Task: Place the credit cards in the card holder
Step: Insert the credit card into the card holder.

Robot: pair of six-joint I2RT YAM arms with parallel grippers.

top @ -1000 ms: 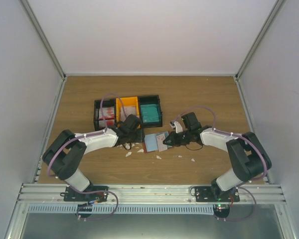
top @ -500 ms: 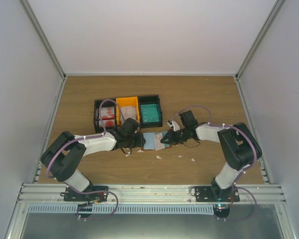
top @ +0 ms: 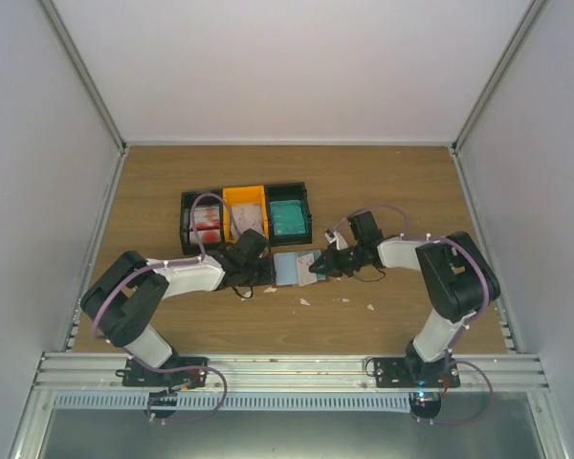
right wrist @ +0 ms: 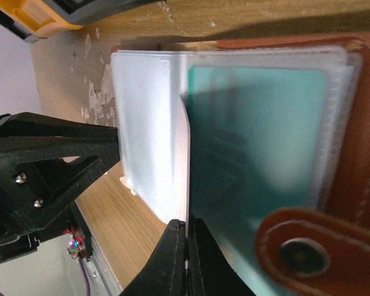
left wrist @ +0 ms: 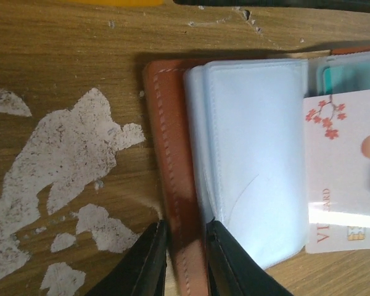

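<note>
The reddish-brown card holder (top: 289,269) lies open on the wood, its pale clear pockets (left wrist: 256,166) facing up. My left gripper (left wrist: 186,246) is closing on its left leather edge (left wrist: 166,142), one finger on each side. My right gripper (right wrist: 187,231) is shut on a pale credit card, seen edge-on (right wrist: 186,172) over the pockets. In the left wrist view that card (left wrist: 342,179) shows red blossoms and lies across the holder's right half. A teal credit card (right wrist: 259,148) sits inside a clear pocket. The holder's snap strap (right wrist: 302,253) is beside my right fingers.
Joined black and orange bins (top: 246,215) stand just behind the holder, with red cards (top: 207,222) at left and teal cards (top: 289,215) at right. White scraps (top: 304,301) lie in front. Worn white patches (left wrist: 61,166) mark the wood left of the holder.
My left jaws have narrowed onto the holder's leather edge. My right gripper has moved only slightly with the pale card, still over the holder's pockets.
</note>
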